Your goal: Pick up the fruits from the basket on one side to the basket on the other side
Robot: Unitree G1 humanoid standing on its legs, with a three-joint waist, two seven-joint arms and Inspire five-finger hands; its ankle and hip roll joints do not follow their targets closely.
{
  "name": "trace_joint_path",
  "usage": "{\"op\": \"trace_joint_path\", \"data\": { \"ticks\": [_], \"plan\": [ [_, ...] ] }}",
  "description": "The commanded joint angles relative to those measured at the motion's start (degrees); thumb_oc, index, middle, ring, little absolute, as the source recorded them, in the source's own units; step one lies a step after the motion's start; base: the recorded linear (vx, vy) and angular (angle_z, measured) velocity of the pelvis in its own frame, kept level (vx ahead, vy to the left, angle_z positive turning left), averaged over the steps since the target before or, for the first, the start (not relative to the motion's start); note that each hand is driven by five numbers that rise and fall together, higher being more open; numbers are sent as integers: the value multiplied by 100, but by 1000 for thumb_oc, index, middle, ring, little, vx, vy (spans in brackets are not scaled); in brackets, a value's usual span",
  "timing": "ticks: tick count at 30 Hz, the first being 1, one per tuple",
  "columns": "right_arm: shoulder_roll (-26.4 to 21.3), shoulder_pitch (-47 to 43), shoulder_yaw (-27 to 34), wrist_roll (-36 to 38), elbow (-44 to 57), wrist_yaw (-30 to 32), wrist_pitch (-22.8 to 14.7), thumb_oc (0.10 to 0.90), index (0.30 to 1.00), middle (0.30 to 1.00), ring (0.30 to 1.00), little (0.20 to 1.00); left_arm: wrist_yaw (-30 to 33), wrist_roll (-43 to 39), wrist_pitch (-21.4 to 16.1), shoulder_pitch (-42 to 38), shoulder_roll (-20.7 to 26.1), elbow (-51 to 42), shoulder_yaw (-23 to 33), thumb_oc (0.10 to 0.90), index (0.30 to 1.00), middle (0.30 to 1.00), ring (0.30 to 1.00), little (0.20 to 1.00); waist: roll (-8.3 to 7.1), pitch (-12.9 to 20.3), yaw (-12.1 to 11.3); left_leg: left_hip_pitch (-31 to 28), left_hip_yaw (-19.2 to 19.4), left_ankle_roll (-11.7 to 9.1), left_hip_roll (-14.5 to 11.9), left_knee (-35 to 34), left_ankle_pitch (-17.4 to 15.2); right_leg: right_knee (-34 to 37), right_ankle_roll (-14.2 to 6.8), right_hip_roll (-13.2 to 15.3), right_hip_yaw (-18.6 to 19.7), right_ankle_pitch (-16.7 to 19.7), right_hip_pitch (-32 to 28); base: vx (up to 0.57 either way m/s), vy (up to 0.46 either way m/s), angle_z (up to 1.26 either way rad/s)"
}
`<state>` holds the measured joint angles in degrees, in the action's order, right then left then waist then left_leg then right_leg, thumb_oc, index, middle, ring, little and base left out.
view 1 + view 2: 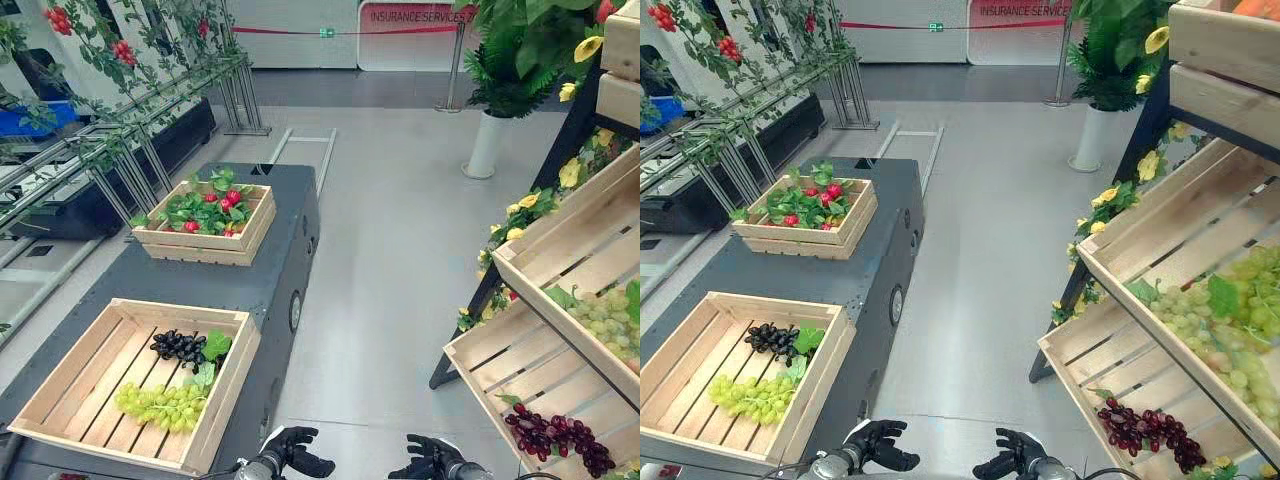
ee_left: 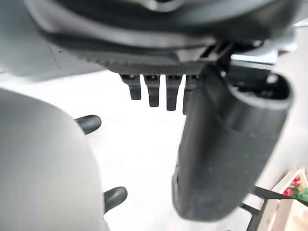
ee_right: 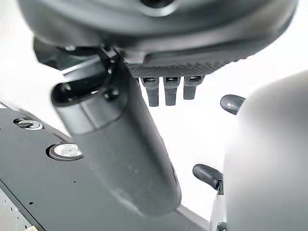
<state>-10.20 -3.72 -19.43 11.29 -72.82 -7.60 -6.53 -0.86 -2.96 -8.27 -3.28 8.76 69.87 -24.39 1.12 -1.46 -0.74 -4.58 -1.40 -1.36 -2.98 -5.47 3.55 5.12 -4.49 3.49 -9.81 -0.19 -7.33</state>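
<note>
A wooden crate [image 1: 236, 378] on the near end of the dark table [image 1: 210, 285] holds a bunch of black grapes [image 1: 180, 347] and a bunch of green grapes [image 1: 160, 405]. On the right, a slanted shelf carries a lower crate [image 1: 515, 365] with dark red grapes [image 1: 555, 435] and an upper crate [image 1: 560, 255] with green grapes [image 1: 605, 315]. My left hand [image 1: 295, 452] and right hand [image 1: 432, 458] hang low over the floor between table and shelf. Both are open and hold nothing; each wrist view shows straight fingers [image 2: 154, 89] and a thumb [image 3: 120, 144] standing free.
A second crate [image 1: 195, 250] with red fruits [image 1: 222, 203] and leaves stands at the table's far end. Metal plant racks [image 1: 120, 150] line the left. A white pot [image 1: 487, 145] with a plant and a barrier post [image 1: 455, 70] stand further back. Grey floor runs between table and shelf.
</note>
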Motion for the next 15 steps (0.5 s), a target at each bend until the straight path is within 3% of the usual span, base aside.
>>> {"op": "trace_joint_path", "data": {
  "ticks": [1, 7, 15],
  "plan": [
    [124, -318, -297, -180, -226, 37, -92, 800, 900, 900, 900, 900, -79, 181, -9, -233, -22, 461, -227, 800, 900, 900, 900, 900, -230, -247, -21, -216, 118, 148, 263, 47, -332, -31, 69, 54, 244, 312, -14, 129, -82, 0],
    [119, -329, -284, -184, -208, 44, -56, 800, 900, 900, 900, 900, -195, 100, 44, -218, -31, 471, -230, 800, 900, 900, 900, 900, -230, -248, -29, -210, 126, 149, 265, 47, -329, -32, 66, 53, 240, 316, -8, 0, 0, 0],
    [139, -321, -268, -142, -225, 100, -63, 800, 900, 900, 900, 900, 148, 141, -108, -201, -21, 476, -181, 800, 900, 900, 900, 900, -216, -258, -62, -204, 112, 146, 266, 47, -321, -25, 70, 68, 200, 309, -23, 0, 0, 0]
  ]
}}
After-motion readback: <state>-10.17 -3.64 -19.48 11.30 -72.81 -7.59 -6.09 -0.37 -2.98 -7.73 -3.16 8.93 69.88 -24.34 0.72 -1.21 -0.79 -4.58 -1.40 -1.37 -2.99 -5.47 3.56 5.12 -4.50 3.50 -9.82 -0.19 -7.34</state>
